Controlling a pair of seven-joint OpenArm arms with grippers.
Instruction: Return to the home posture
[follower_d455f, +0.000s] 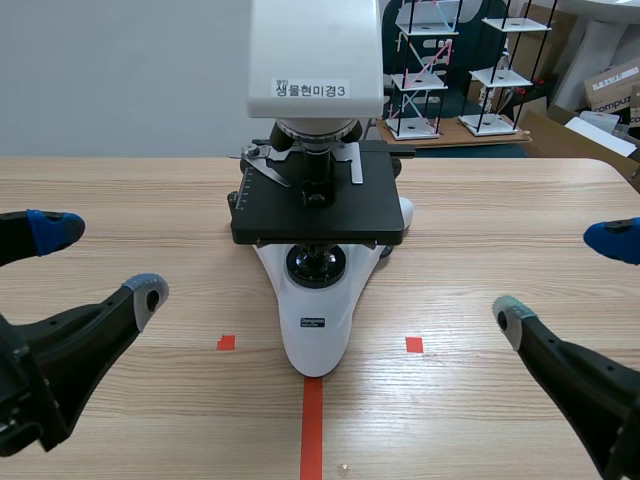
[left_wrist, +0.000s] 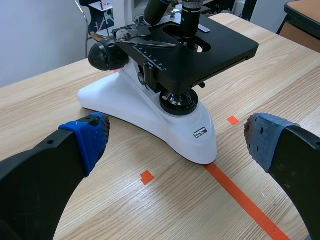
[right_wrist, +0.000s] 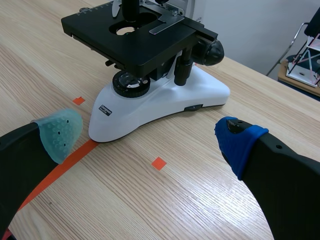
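A white microscope with a black stage stands in the middle of the wooden table, its base pointing toward me. My left gripper is at the near left, open and holding nothing. My right gripper is at the near right, also open and holding nothing. In the left wrist view the microscope sits ahead of the wide-apart fingers. In the right wrist view the microscope is likewise ahead of the spread fingers.
Wire-frame models on small bases stand on a board behind the table. Cardboard boxes sit at the back right. A grey wall is at the back left. Bare wood lies on both sides of the microscope.
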